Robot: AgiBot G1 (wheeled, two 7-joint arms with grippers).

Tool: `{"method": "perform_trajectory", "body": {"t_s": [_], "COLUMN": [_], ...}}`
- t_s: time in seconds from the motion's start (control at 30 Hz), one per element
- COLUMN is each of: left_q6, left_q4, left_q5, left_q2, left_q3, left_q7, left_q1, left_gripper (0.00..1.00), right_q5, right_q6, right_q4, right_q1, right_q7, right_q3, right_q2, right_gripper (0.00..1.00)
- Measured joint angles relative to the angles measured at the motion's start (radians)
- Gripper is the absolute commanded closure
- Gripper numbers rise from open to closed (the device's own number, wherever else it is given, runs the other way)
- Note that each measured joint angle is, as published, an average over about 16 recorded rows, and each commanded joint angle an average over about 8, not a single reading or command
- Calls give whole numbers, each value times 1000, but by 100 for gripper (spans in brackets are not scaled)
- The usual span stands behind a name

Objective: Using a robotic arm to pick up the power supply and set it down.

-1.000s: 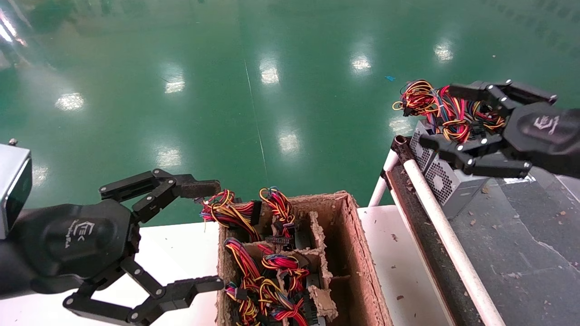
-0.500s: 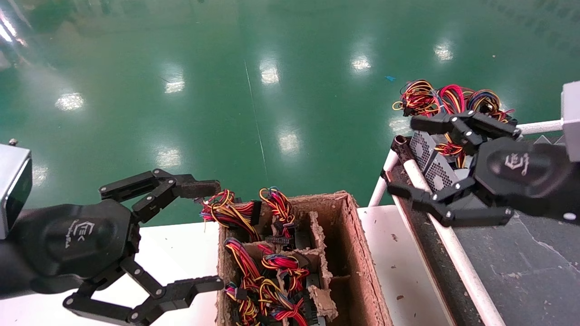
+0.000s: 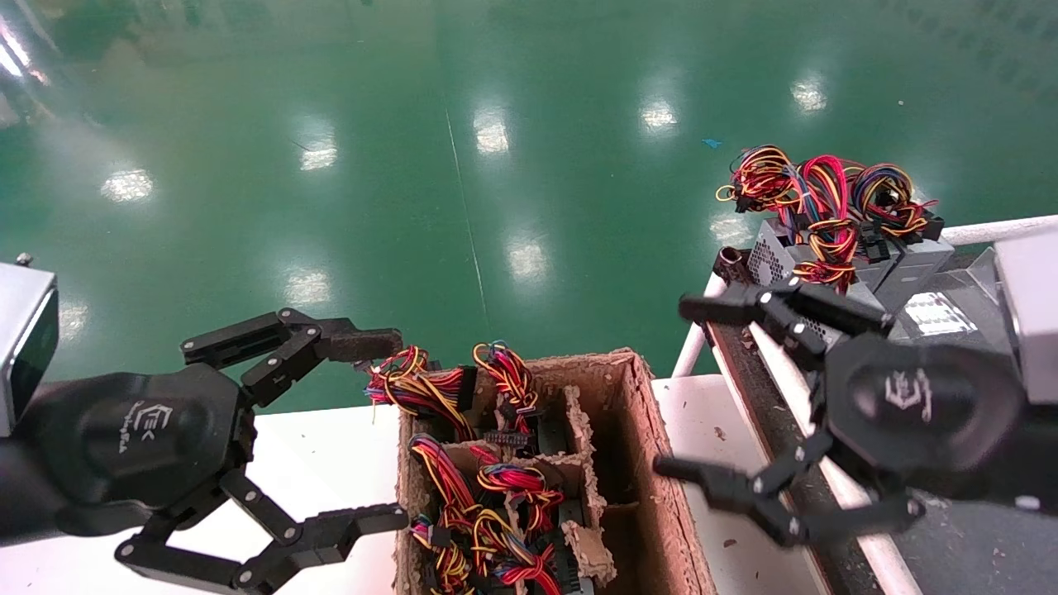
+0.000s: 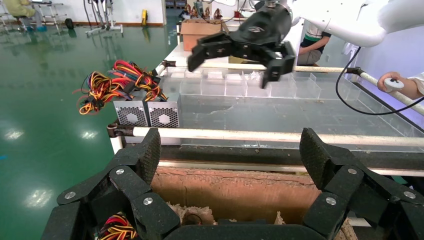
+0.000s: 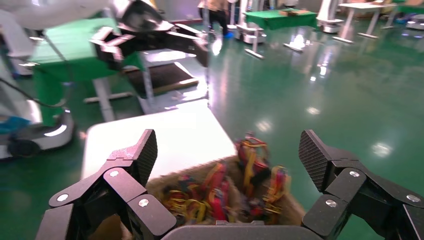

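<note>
The grey power supply [image 3: 779, 254] stands at the far left corner of the dark surface [image 4: 280, 112], its red, yellow and blue wires [image 3: 814, 198] heaped on top. Its honeycomb grille [image 4: 131, 115] shows in the left wrist view. My right gripper [image 3: 674, 387], on the white robotic arm [image 4: 345, 20], hangs open and empty between that surface and the cardboard carton [image 3: 653, 446], clear of the supply. The right wrist view looks down past its fingers [image 5: 142, 150] at wire bundles [image 5: 225, 190] in the carton. My left gripper [image 3: 398, 428] is parked open at the carton's left side.
A white pipe rail [image 4: 250, 135] runs along the dark surface's edge. More grey boxes [image 3: 909, 264] stand beside the supply. The carton sits on a white table [image 3: 322, 446] above the green floor. Clear dividers [image 4: 240, 87] and a person's hand [image 4: 400, 85] are beyond.
My right gripper has drawn back, open, from the power supply's wires and swung left toward the carton. The supply stays on the dark surface. The left gripper has not moved.
</note>
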Motion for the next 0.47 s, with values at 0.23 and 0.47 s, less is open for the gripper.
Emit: {"method": "perform_trajectory", "body": {"t_s": [0.23,0.47], "left_q6": [0,0], "left_q4": [0,0], "left_q5": [0,0], "left_q2": [0,0], "left_q3": [0,0], "left_q7": [0,0], "left_q1": [0,0], "left_gripper": [0,0], "right_q5": [37,51], "right_q6": [-19,-27], "right_q4": [49,68], "right_q1": [-36,-51], "right_q7": [18,25], "right_q3": [-1,-1], "right_q2": [-1,-1], "right_gripper": [0,0]}}
